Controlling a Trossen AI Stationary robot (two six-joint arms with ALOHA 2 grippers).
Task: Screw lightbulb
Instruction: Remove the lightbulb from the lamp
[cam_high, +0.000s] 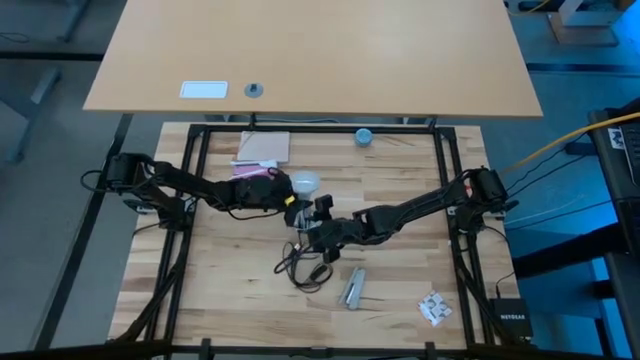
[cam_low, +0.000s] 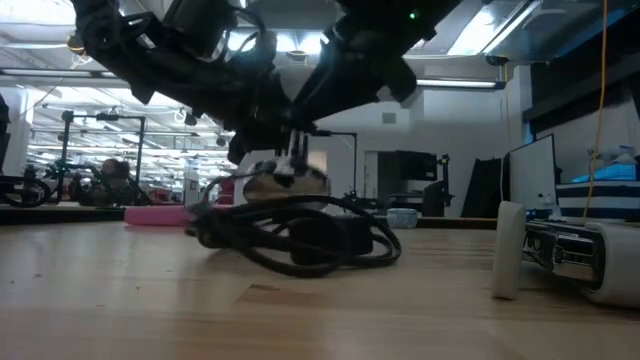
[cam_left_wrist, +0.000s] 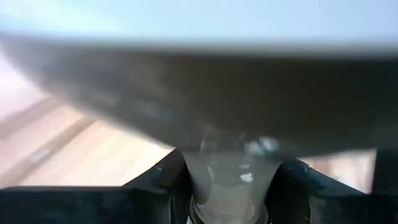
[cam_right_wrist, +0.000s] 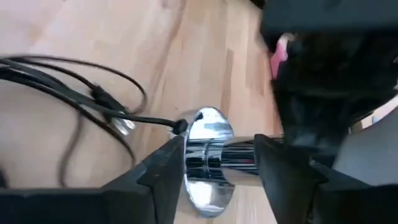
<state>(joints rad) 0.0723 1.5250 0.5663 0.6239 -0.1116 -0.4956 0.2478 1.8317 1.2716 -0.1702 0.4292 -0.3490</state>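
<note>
Mid-desk (cam_high: 200, 280): left hand (cam_high: 290, 200) clamped on lightbulb (cam_high: 305, 183) neck, held above the cable tangle (cam_high: 305, 265); right hand (cam_right_wrist: 217, 168) open around chrome lamp stem (cam_right_wrist: 208, 158), disc base beneath.

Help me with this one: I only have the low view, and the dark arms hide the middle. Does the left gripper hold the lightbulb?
Observer: Yes. In the left wrist view, the left gripper is closed on the pale neck of the lightbulb.
Operator: And the right one?
Observer: The right wrist view shows the right gripper open around a shiny chrome fixture.
Operator: Where on the table is this?
Observer: From above, both grippers meet near the middle of the table, with the black cable lying beside them.
</note>
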